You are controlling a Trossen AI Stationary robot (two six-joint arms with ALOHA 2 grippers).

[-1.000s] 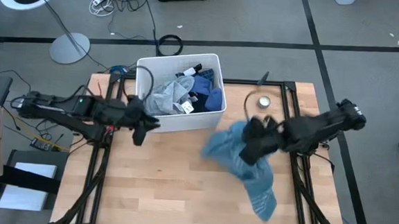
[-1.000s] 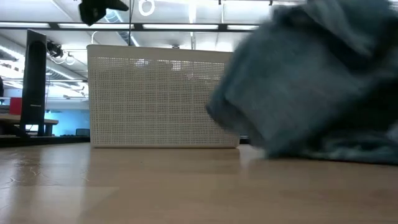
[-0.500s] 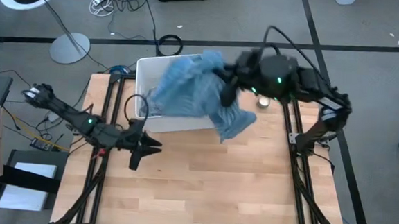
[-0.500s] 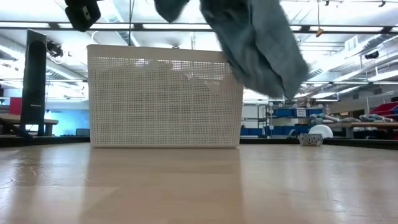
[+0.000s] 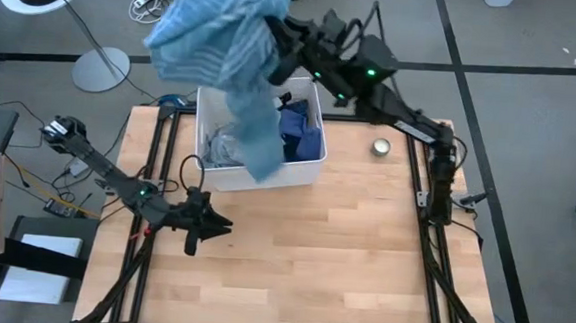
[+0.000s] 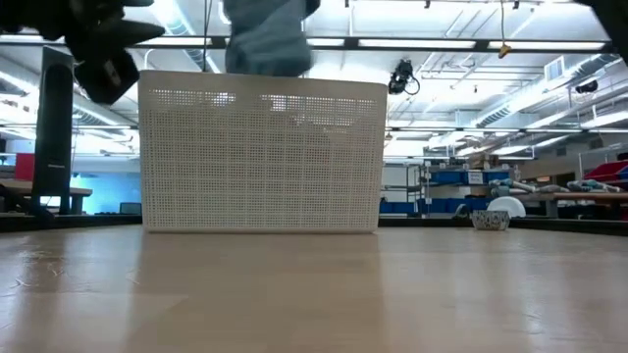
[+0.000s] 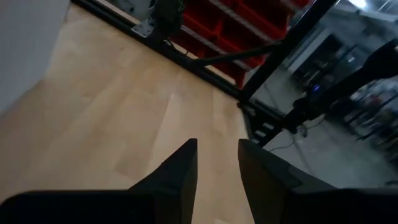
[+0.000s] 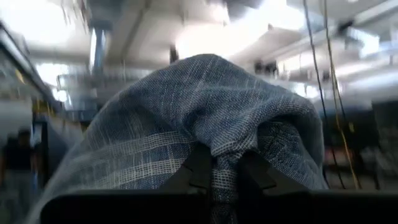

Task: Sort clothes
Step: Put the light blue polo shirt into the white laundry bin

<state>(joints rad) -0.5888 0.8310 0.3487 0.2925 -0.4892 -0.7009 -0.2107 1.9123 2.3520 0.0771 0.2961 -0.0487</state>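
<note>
While the shirt hangs, the bin sits below the right gripper.

Pinched in the right gripper (image 5: 278, 43), the blue shirt (image 5: 220, 47) bunches beside it and trails down, its long axis hanging, tail over the bin (image 5: 313, 163) underneath; other clothes (image 5: 295, 132) lie inside. The left gripper (image 5: 207, 227), fingers slightly spread and empty, waits low over the worktop (image 5: 312, 253), well away from the shirt.

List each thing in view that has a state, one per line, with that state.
Light-blue striped shirt: lifted, hanging over the bin, gripped.
White plastic rectangular bin: upright, holding grey and navy clothes.
Right gripper: raised above the bin, shut on the shirt.
Left gripper: low over bare wood, slightly open, empty.
Small round metal tin: resting on the table.
</note>
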